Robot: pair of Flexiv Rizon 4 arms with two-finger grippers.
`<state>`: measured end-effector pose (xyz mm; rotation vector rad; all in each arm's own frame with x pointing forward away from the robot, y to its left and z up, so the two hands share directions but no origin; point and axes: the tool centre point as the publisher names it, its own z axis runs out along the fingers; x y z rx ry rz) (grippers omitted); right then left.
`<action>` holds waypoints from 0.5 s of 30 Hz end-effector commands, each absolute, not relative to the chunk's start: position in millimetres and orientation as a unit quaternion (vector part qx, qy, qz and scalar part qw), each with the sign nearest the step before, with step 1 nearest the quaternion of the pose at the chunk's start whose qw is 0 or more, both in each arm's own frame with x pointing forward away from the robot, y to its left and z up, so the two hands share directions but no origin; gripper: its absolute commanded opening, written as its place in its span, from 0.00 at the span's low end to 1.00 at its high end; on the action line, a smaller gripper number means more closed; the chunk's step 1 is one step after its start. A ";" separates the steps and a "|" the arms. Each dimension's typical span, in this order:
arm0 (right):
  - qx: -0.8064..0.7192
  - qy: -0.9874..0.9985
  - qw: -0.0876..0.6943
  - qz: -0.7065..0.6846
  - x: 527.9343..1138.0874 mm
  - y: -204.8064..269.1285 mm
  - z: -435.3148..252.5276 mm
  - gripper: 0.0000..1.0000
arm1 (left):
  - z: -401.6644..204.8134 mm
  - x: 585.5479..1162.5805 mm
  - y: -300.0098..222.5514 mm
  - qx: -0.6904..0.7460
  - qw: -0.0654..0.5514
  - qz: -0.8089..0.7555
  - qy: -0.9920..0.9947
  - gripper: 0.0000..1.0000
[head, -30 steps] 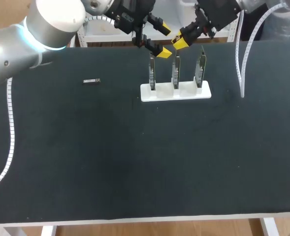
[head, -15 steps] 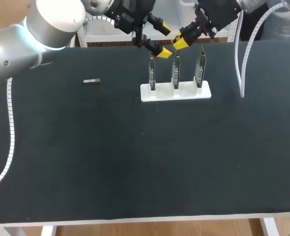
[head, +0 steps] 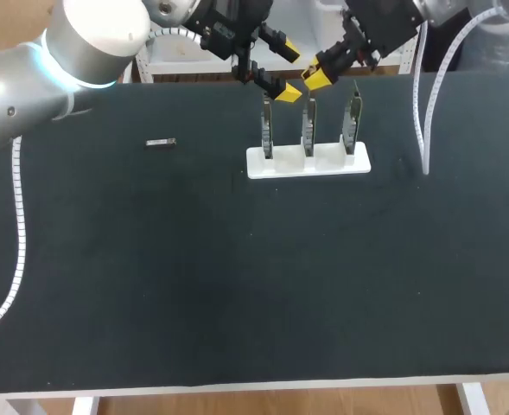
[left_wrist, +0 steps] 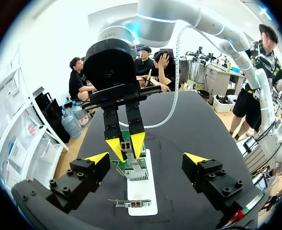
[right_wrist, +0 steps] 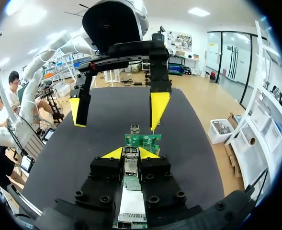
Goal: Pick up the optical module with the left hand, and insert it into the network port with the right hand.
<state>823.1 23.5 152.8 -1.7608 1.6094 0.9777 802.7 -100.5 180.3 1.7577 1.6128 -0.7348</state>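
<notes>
Change is slight overhead: right pincer [head: 317,74] hovers unmoved above the middle board [head: 308,128]. Left wrist: left pincer [left_wrist: 146,157] gapes wide, empty. Right wrist: right pincer is nearly shut but empty. The optical module [right_wrist: 130,166] is in view, but I cannot tell whether it is seated yet.

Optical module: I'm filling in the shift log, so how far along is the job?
Done: not clear; the left gripper is open and empty. In hand: nothing. Left: not clear either, as I cannot tell whether the module is seated yet.
</notes>
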 end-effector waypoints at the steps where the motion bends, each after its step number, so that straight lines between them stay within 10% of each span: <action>1: -0.656 0.600 0.276 0.366 825.5 23.5 151.3 0.00 | 180.8 802.2 -101.1 0.668 0.316 -0.278 0.614 1.00; 15: -0.648 0.606 0.271 0.374 826.8 22.6 140.1 0.00 | 180.8 802.2 -101.1 0.668 0.316 -0.278 0.614 1.00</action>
